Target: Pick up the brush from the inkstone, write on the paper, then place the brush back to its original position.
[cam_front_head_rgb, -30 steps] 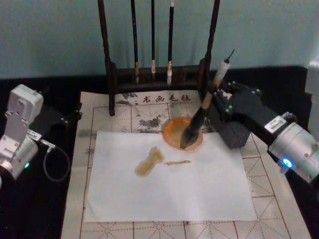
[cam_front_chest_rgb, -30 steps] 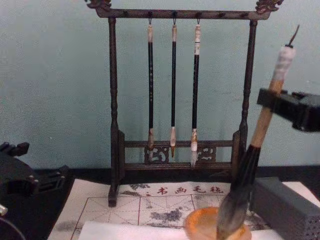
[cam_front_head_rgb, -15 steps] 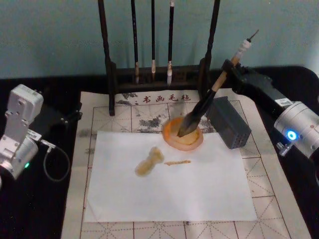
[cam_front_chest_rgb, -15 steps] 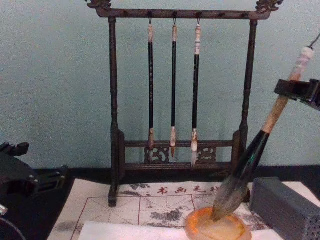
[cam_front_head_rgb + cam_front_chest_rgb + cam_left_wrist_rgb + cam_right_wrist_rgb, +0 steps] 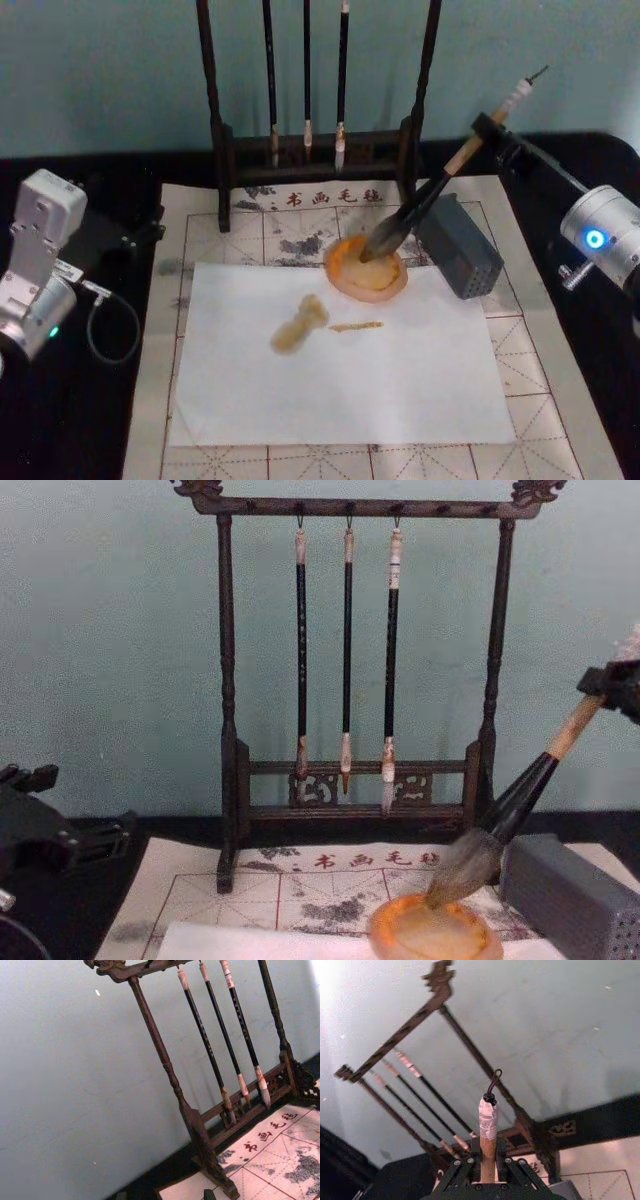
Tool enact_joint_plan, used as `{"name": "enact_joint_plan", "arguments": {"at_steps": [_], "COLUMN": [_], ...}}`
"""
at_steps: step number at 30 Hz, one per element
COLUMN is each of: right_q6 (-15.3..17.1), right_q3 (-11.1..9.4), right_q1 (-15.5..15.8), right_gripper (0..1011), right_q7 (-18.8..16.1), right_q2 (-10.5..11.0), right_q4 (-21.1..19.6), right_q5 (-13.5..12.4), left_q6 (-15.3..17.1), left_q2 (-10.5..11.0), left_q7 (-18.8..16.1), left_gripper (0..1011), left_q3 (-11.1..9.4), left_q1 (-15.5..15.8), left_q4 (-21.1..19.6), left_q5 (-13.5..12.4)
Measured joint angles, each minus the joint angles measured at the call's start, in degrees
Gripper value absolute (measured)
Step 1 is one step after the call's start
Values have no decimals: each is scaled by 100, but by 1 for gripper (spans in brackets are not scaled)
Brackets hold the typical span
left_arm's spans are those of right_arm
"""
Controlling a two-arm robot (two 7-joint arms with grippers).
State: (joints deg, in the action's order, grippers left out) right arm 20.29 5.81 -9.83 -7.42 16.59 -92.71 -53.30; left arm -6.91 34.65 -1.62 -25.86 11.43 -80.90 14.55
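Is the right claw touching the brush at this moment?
Touching. The right wrist view shows the right claw closed on the brush, its pale handle pinched between the fingers just below the end cap.

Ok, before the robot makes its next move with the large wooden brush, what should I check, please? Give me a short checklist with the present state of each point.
1. Grip: right gripper shut on the upper handle of the large pale-wooden calligraphy brush: ok.
2. Bristle tip inside the rim of the round amber inkstone dish: ok.
3. Brush clear of the grey ribbed rectangular block beside the dish: cannot tell; it passes close above the block's corner.
4. Writing on the white paper sheet: ok, brownish marks are there.
5. Parking: left gripper at the table's left, away from the dish: ok.
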Motion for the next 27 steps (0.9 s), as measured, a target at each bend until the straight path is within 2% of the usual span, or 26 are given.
{"name": "enact_joint_plan", "arguments": {"at_steps": [4, 13, 19, 27], "right_q6": [27, -170, -225, -201], "right_q3": [-15, 56, 40, 101], "right_q1": [-67, -131, -196, -268], "right_gripper": [199, 198, 199, 199], "right_q7": [227, 736, 938, 1023], "right_q2": [-91, -224, -321, -340], "right_q4": [121, 268, 410, 510], "right_q5": [-104, -88, -239, -430], "left_q6": [0, 0, 0, 0], "left_q2": [0, 0, 0, 0], "left_q7": [0, 0, 0, 0], "left_gripper": [1001, 1001, 1001, 1001], "left_q3": [0, 0, 0, 0], "left_q1": [0, 0, 0, 0], "left_q4": [0, 0, 0, 0], "left_q5": [0, 0, 0, 0]}}
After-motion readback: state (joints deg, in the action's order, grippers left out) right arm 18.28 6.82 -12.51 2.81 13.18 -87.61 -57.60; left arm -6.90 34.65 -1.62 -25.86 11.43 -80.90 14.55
